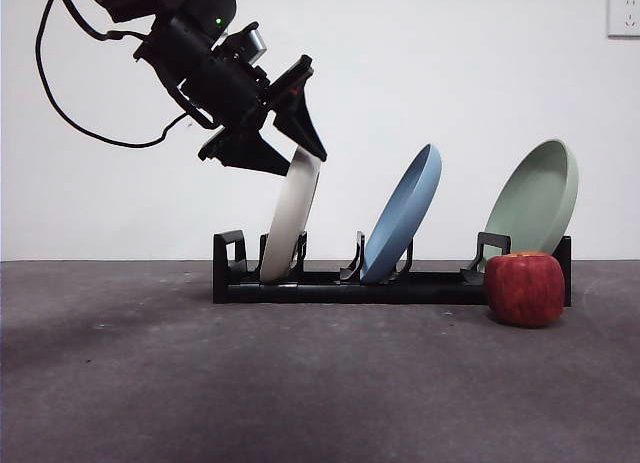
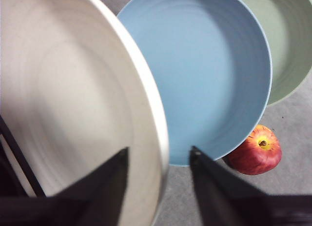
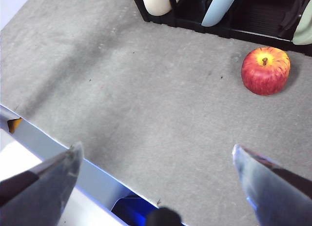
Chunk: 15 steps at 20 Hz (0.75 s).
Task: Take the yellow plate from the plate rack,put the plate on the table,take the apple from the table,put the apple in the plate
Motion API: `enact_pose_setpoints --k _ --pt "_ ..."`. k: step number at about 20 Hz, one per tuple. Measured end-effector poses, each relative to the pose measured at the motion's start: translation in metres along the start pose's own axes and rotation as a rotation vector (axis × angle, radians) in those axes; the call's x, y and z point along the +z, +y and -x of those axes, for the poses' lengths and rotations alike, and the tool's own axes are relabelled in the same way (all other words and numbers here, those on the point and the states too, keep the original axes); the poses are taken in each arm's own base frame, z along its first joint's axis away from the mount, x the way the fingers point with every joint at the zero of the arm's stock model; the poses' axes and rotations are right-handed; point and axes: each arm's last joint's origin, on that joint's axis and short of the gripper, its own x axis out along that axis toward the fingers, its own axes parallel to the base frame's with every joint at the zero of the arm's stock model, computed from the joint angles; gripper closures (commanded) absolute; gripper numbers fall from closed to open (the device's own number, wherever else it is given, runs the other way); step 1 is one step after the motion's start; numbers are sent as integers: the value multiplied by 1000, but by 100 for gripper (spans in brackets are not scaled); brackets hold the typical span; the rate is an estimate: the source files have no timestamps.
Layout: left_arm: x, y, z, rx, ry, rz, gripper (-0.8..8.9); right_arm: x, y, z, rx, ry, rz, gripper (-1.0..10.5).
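**Plate grasp just starting, nothing placed**

Yellow plate (image 1: pixel 291 223) is seated in the plate rack (image 1: pixel 330 283), its rim straddled by the left gripper (image 2: pixel 158 162), jaws spread. Apple (image 1: pixel 525 288) is left on the counter (image 1: pixel 200 383). Right gripper (image 3: pixel 156 160) is held idle, jaws spread.

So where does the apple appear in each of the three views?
Front view: the apple stands low on the right, before the rack's right end, under the green plate.
Left wrist view: the apple shows partly, past the blue plate's edge.
Right wrist view: the apple sits on the table near the rack.
Shared landmark: the blue plate, in the rack's middle slot.
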Motion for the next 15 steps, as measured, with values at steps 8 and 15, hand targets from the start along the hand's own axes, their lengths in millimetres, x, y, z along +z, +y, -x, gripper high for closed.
enact_pose_setpoints --k 8,15 --pt "0 -1 0 -33 7 -6 822 0 0 0 0 0 0 380" --pt "2 -5 7 -46 6 -3 822 0 0 0 0 0 0 380"
